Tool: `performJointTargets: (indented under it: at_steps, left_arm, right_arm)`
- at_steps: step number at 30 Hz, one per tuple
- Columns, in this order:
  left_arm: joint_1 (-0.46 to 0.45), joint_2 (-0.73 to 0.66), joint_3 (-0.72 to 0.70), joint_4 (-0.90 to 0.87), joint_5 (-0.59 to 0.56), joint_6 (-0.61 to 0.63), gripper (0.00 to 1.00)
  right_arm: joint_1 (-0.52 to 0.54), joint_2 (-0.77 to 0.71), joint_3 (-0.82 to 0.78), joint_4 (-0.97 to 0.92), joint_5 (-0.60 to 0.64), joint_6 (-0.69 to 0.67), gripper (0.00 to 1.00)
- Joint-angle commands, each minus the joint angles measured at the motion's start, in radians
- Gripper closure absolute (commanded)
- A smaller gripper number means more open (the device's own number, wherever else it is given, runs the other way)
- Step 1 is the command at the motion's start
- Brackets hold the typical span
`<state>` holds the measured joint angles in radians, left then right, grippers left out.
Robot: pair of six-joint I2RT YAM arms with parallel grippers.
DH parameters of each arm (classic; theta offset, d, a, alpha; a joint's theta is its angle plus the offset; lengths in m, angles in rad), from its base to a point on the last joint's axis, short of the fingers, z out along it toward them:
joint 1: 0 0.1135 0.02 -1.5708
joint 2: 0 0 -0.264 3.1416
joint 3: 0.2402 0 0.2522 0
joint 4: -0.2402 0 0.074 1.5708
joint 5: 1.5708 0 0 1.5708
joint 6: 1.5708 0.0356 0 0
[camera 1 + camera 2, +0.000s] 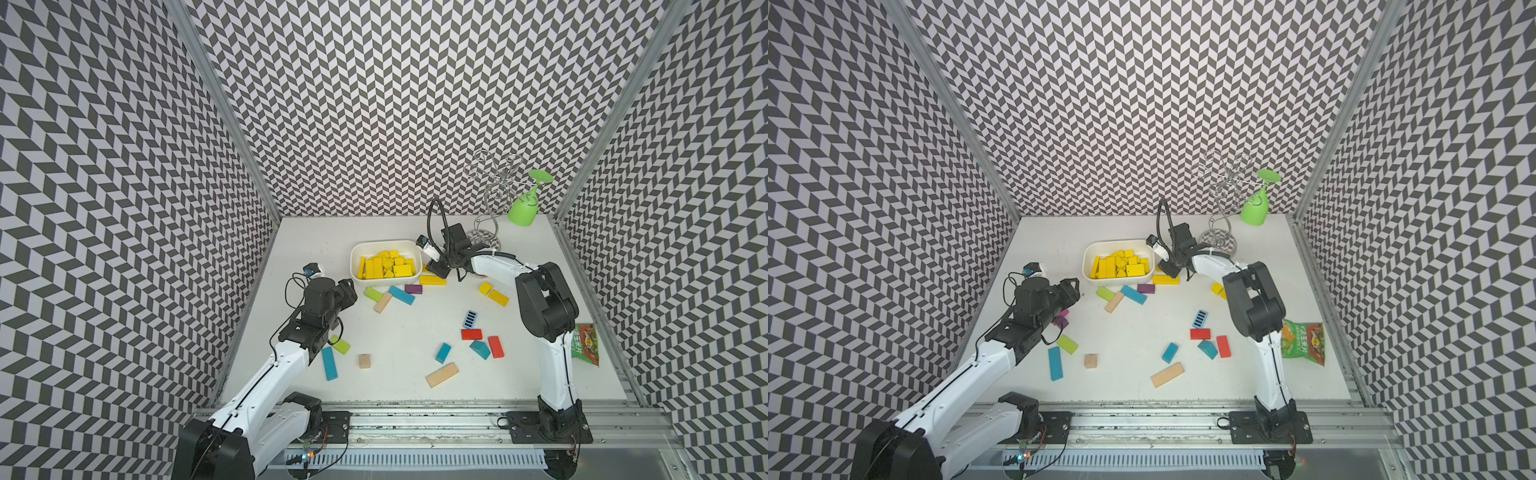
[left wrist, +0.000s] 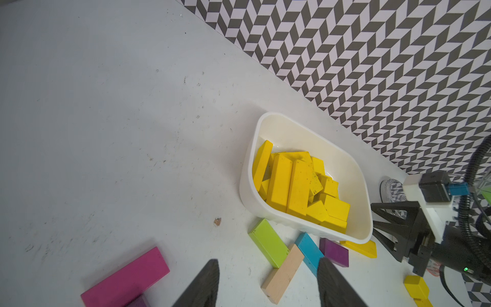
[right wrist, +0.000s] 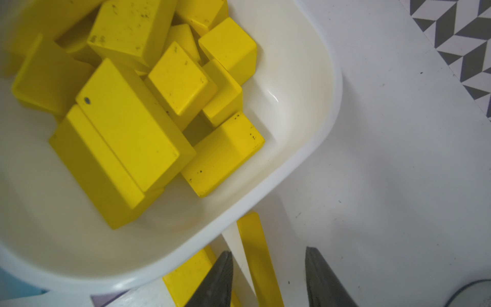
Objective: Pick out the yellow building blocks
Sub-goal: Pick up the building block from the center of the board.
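Several yellow building blocks [image 1: 386,266] [image 1: 1121,266] [image 2: 297,186] [image 3: 132,119] lie piled in a white bin [image 1: 386,242] [image 1: 1117,242] [image 2: 305,127] [image 3: 305,148]. A long yellow bar [image 1: 433,280] [image 1: 1166,280] [image 2: 361,248] [image 3: 191,273] lies on the table against the bin's near right corner. A thinner yellow bar [image 3: 255,234] lies beside it. My right gripper [image 1: 438,270] [image 1: 1170,269] [image 3: 267,251] hangs low at that corner, open, straddling the thin bar with gaps on both sides. Two more yellow blocks [image 1: 485,288] [image 1: 498,297] sit further right. My left gripper [image 1: 351,286] [image 1: 1073,284] [image 2: 269,260] is open and empty, left of the bin.
A lime block [image 1: 373,294], a pale wooden block [image 1: 382,302], a blue block [image 1: 401,295] and a purple block [image 1: 413,289] cluster in front of the bin. Red, blue and wooden blocks are scattered nearer me. A wire rack [image 1: 490,195] holds a green cup [image 1: 524,210]. A snack packet [image 1: 586,345] lies far right.
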<state>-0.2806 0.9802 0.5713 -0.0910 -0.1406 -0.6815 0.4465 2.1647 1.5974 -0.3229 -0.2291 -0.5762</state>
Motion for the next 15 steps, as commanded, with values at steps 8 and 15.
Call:
performJointTargets:
  at_steps: [8, 15]
  left_arm:
    - [0.008, 0.014, 0.050, -0.015, 0.004, 0.019, 0.39]
    - [0.007, 0.017, 0.055, -0.012, 0.004, 0.018, 0.39]
  right_arm:
    - [-0.006, 0.091, 0.090, -0.016, -0.030, -0.024, 0.62]
    - [-0.009, 0.101, 0.100, -0.019, -0.053, -0.020, 0.86]
